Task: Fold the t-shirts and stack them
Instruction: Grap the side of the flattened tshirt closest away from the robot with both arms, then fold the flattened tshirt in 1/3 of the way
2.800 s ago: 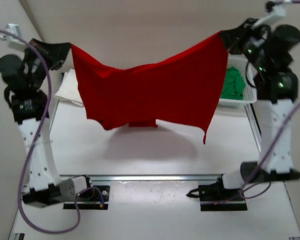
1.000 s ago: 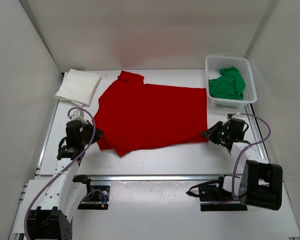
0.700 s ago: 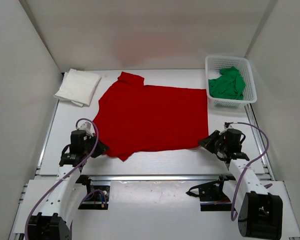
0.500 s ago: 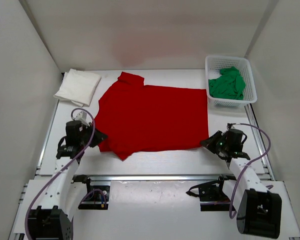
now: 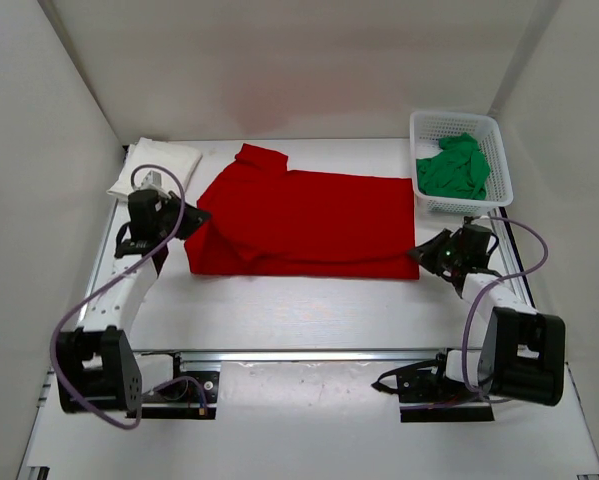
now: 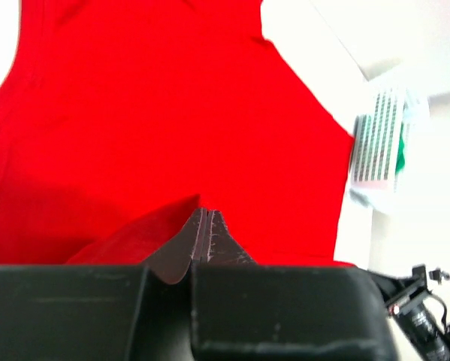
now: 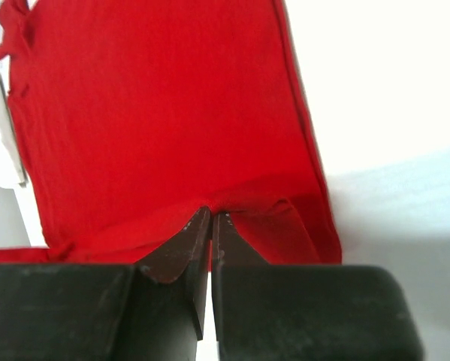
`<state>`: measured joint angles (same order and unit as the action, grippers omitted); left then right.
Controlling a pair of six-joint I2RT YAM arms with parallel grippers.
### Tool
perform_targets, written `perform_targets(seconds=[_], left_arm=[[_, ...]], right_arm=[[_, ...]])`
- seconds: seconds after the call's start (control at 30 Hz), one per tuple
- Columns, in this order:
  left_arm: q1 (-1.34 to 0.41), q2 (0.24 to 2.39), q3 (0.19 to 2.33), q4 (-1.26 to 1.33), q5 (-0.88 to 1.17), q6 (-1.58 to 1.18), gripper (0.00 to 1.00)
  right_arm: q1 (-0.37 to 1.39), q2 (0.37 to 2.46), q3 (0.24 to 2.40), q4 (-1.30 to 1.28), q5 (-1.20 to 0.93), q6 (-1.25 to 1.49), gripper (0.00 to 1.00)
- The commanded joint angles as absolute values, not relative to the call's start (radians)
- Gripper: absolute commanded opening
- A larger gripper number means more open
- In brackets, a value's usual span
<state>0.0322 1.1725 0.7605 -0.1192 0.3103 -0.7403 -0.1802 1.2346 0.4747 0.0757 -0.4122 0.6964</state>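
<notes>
On the white walled-in table (image 5: 309,310), left pincer (image 5: 191,222) and right pincer (image 5: 419,255) clench the red t-shirt (image 5: 309,225).

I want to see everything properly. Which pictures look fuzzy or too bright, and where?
Top external view: sharp and evenly lit, the red t-shirt clear, only faint shadows. Left wrist view: the far basket is blurry and the table glares white. Right wrist view: the table is washed out bright; the right pincer close up looks dark and a bit soft.

White-shelled arms (image 5: 127,290) with black joints; the left claw (image 5: 192,222) and right claw (image 5: 420,256) are black; lilac cables (image 5: 155,167) loop alongside.
</notes>
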Motion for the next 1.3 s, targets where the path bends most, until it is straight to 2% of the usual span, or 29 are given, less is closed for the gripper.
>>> perform_targets(seconds=[0.0,0.27,0.63,0.67,0.73,0.77,0.8,0.83,0.87,0.9,0.93,0.97,1.07,1.1,1.17,1.2,1.27], left_arm=[[0.034,1.262,0.866,-0.032,0.273,-0.756,0.0],[0.021,1.581,1.097,-0.07,0.222,-0.701,0.0],[-0.038,1.856,1.33,-0.138,0.187,-0.629,0.0],[-0.028,1.865,1.333,-0.134,0.187,-0.621,0.01],[-0.031,1.875,1.345,-0.156,0.189,-0.623,0.17],[-0.019,1.87,1.342,-0.152,0.216,-0.626,0.21],[-0.009,1.864,1.329,-0.144,0.231,-0.635,0.31],[-0.005,1.839,1.303,-0.141,0.235,-0.644,0.44],[0.0,1.788,1.261,-0.123,0.241,-0.643,0.51],[-0.002,1.76,1.232,-0.114,0.221,-0.646,0.51],[0.0,1.705,1.179,-0.094,0.218,-0.647,0.5],[0.026,1.637,1.113,-0.074,0.201,-0.658,0.45],[0.031,1.479,0.933,-0.037,0.227,-0.676,0.39],[0.029,1.429,0.855,-0.022,0.242,-0.689,0.38],[0.015,1.36,0.739,-0.014,0.248,-0.708,0.31],[0.011,1.327,0.665,0.018,0.255,-0.706,0.3],[0.043,1.315,0.602,0.034,0.276,-0.721,0.28]], right_arm=[[-0.18,1.299,0.534,0.187,-0.422,0.726,0.0],[-0.147,1.486,0.659,0.222,-0.397,0.747,0.0],[-0.141,1.583,0.703,0.241,-0.36,0.733,0.0],[-0.138,1.591,0.706,0.236,-0.357,0.729,0.0],[-0.132,1.588,0.715,0.233,-0.356,0.733,0.0],[-0.143,1.588,0.71,0.236,-0.365,0.739,0.04],[-0.146,1.572,0.703,0.239,-0.365,0.738,0.12],[-0.141,1.55,0.696,0.241,-0.356,0.736,0.16],[-0.152,1.513,0.69,0.239,-0.35,0.738,0.22],[-0.153,1.5,0.683,0.238,-0.335,0.724,0.29],[-0.15,1.456,0.681,0.226,-0.316,0.718,0.32],[-0.15,1.418,0.683,0.195,-0.283,0.704,0.35],[-0.135,1.333,0.667,0.16,-0.217,0.658,0.38],[-0.12,1.322,0.652,0.153,-0.209,0.649,0.36],[-0.106,1.275,0.605,0.152,-0.187,0.64,0.1],[-0.094,1.257,0.594,0.149,-0.19,0.638,0.03],[-0.075,1.244,0.551,0.155,-0.196,0.629,0.0]])
